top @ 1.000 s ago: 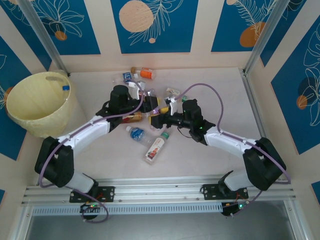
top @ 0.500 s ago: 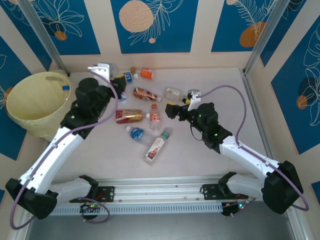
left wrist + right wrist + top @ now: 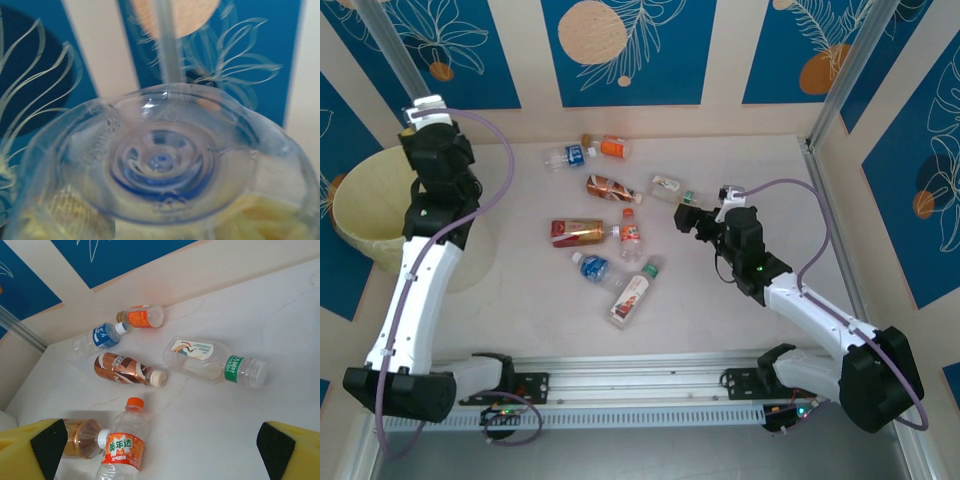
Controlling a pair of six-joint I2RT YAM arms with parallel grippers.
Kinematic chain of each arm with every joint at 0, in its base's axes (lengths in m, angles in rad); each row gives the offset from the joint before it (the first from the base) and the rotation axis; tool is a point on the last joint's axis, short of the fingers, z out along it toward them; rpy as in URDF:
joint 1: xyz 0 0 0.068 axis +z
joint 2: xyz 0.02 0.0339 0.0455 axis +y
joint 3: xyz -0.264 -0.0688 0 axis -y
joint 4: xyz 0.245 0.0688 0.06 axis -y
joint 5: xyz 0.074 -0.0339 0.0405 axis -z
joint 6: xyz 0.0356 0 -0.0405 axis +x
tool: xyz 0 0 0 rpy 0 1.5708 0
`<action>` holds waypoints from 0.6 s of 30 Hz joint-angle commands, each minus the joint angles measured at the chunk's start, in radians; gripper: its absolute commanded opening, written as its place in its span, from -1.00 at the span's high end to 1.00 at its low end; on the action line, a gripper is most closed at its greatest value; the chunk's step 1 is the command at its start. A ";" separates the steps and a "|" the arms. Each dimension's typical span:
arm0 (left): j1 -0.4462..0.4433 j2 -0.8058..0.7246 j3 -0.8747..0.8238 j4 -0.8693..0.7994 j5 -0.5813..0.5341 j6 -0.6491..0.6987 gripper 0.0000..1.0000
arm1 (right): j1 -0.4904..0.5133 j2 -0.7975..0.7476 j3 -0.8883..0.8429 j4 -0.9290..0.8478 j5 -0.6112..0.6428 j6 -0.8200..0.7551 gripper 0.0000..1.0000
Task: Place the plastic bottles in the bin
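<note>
so the table is the biggest thing here, pale and marbled, with eight loose plastic bottles scattered across the middle and far side. the bin sits off its left edge, within the left arm's reach, so i'd guess that arm does the dropping.

the left arm is stretched up tall, and the left pincer sits high by the bin's far rim. its wrist cam has the clear base of a held bottle right up in its face, with a bit of blue inside. so i'd say it's clamped partway shut on that bottle and lifted that high to clear the rim before letting go. the fingers themselves are hidden behind the plastic.

the right pincer is spread as wide as it goes with nothing in it, and hangs above the table. the green-banded bottle lies just ahead of it and the orange-capped one closer in, down between its fingers. opening wide makes sense, since these lie on their sides and can roll.
</note>
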 commanded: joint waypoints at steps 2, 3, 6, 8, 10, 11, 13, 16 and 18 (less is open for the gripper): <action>0.109 0.027 0.042 -0.085 -0.130 0.054 0.04 | -0.039 -0.015 0.045 -0.024 -0.012 0.045 -1.00; 0.137 0.034 0.050 -0.113 -0.135 0.045 0.03 | -0.047 -0.015 0.052 -0.034 -0.024 0.048 -1.00; 0.217 0.040 0.059 -0.196 -0.143 -0.014 -0.02 | -0.062 -0.011 0.086 -0.072 -0.042 0.039 -1.00; 0.273 0.044 0.066 -0.275 -0.133 -0.081 -0.05 | -0.069 -0.003 0.102 -0.082 -0.044 0.039 -1.00; 0.324 0.055 0.079 -0.363 -0.107 -0.151 -0.05 | -0.074 0.006 0.115 -0.085 -0.051 0.047 -1.00; 0.347 0.060 0.082 -0.401 -0.095 -0.175 -0.06 | -0.076 0.011 0.124 -0.085 -0.054 0.050 -1.00; 0.378 0.072 0.073 -0.433 -0.100 -0.194 -0.07 | -0.076 0.021 0.136 -0.086 -0.064 0.064 -0.99; 0.419 0.091 0.040 -0.422 -0.129 -0.171 -0.12 | -0.076 0.032 0.155 -0.100 -0.089 0.076 -0.98; 0.440 0.110 0.036 -0.427 -0.153 -0.165 -0.25 | -0.077 0.034 0.163 -0.113 -0.096 0.083 -0.98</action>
